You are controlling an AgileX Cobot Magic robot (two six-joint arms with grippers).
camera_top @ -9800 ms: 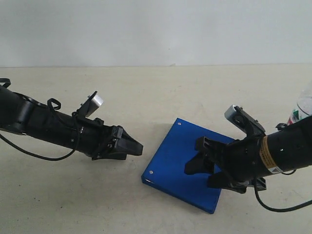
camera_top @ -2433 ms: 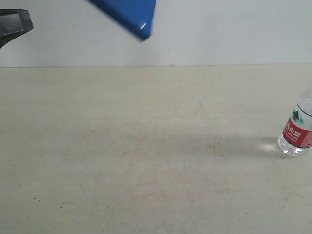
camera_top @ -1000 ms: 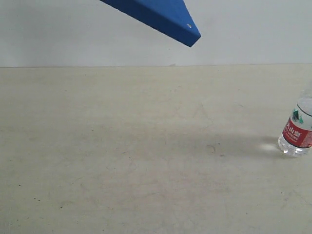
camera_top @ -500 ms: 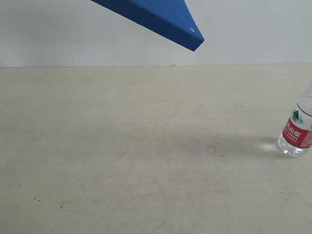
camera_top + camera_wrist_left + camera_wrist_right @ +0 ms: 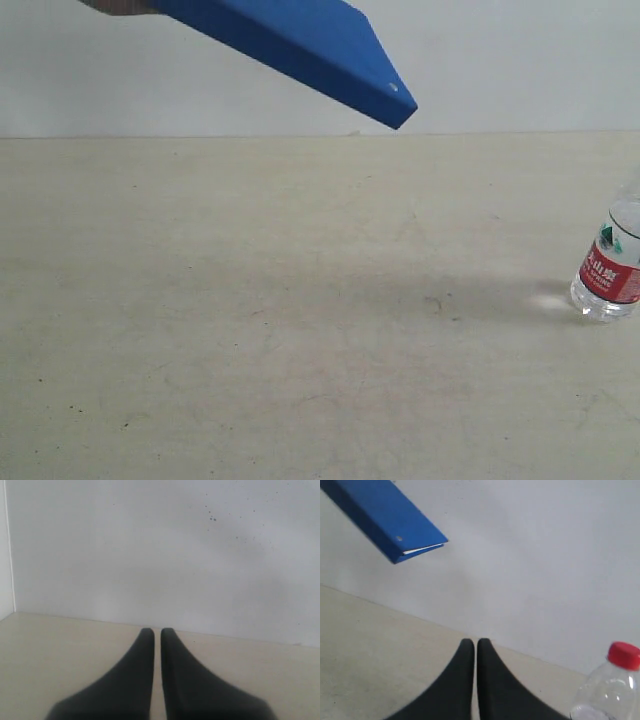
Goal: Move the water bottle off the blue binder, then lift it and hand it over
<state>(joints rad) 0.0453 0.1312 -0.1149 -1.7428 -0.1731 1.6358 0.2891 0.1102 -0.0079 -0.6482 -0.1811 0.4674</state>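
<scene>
The binder (image 5: 290,45) hangs in the air at the top of the frame, tilted, its long edge sloping down to a corner at the right. The bottle (image 5: 612,265) stands upright on the table (image 5: 300,320) at the right edge. The left gripper (image 5: 157,632) and right gripper (image 5: 472,642) are both closed on nothing.

The left gripper (image 5: 156,630) has its two black fingers (image 5: 135,672) nearly together, empty, above the beige tabletop (image 5: 50,650), facing a white wall (image 5: 160,550).
</scene>
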